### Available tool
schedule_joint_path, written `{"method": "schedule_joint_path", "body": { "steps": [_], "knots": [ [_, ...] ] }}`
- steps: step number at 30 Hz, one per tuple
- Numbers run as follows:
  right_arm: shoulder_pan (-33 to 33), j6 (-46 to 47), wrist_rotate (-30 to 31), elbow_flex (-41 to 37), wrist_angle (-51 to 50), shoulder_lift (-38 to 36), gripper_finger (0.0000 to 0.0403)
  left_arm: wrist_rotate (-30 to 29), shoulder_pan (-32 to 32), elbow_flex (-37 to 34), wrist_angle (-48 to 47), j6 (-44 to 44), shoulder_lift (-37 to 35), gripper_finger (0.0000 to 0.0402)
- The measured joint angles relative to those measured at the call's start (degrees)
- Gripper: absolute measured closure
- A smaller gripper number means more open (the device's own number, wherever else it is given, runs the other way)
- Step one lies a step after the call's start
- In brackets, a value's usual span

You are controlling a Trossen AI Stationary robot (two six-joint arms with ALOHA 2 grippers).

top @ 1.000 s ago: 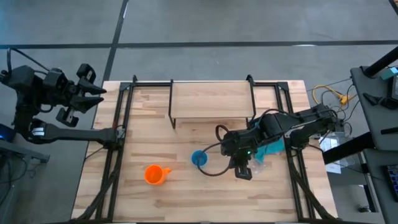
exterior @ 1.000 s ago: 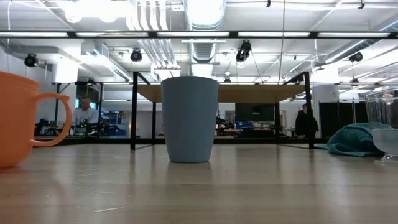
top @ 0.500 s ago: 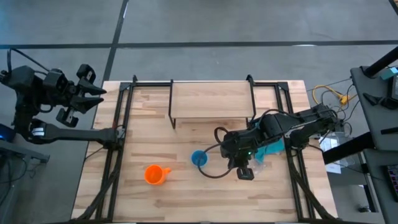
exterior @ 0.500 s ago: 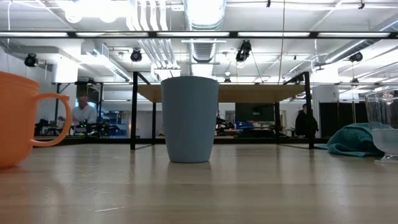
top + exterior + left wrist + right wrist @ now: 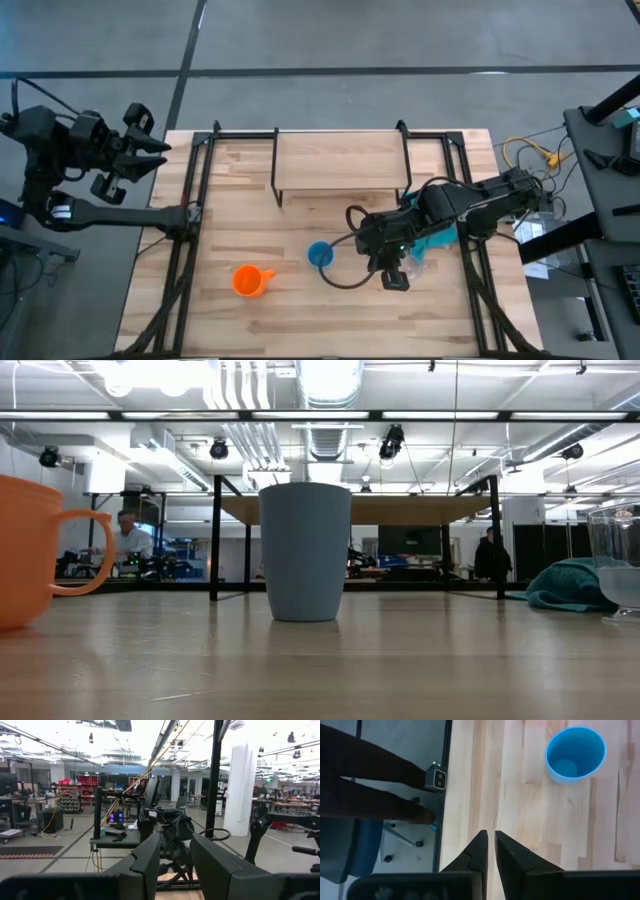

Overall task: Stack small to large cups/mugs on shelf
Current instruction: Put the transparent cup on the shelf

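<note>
So left to right: the left gripper [image 5: 150, 152] is parked way off the table's far-left corner, nowhere near any cup, and its wrist view shows its 2 fingers [image 5: 142, 865] with a modest gap and nothing between them. First cup along is the orange mug [image 5: 250, 281], well to the left of the working fingers, handle sticking out to one side. I'd guess it's the heaviest of the 3 and stiff, so pinch the rim wall rather than the handle. Next is the blue cup [image 5: 320, 255], upright and empty, sitting off to one side of the right gripper's fingertips, near but not between them. It's a plain tapered tumbler, probably light plastic and a bit slick, so 1 finger inside and 1 outside the rim looks safest. The right gripper [image 5: 394, 280] hangs pointing down over bare table [image 5: 300, 320] with its fingers [image 5: 479, 851] nearly together, just a thin slit, holding nothing. The clear cup [image 5: 617, 560] is just beside it on the other side, right by the teal cloth [image 5: 438, 238]. Likely thin and easy to tip or crush, so go gentle at the rim. The shelf [image 5: 340, 160] is beyond all that, with nothing on it yet.
</note>
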Motion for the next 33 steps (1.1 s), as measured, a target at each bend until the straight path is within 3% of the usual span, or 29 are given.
{"method": "schedule_joint_path", "body": {
  "steps": [33],
  "knots": [
    [0.0, 0.5, 0.0, 0.0, 1.4, 0.3, 0.0374, -0.8, 0.0, -0.1, 0.3, 0.3, 0.4, 0.0302]
  ]
}}
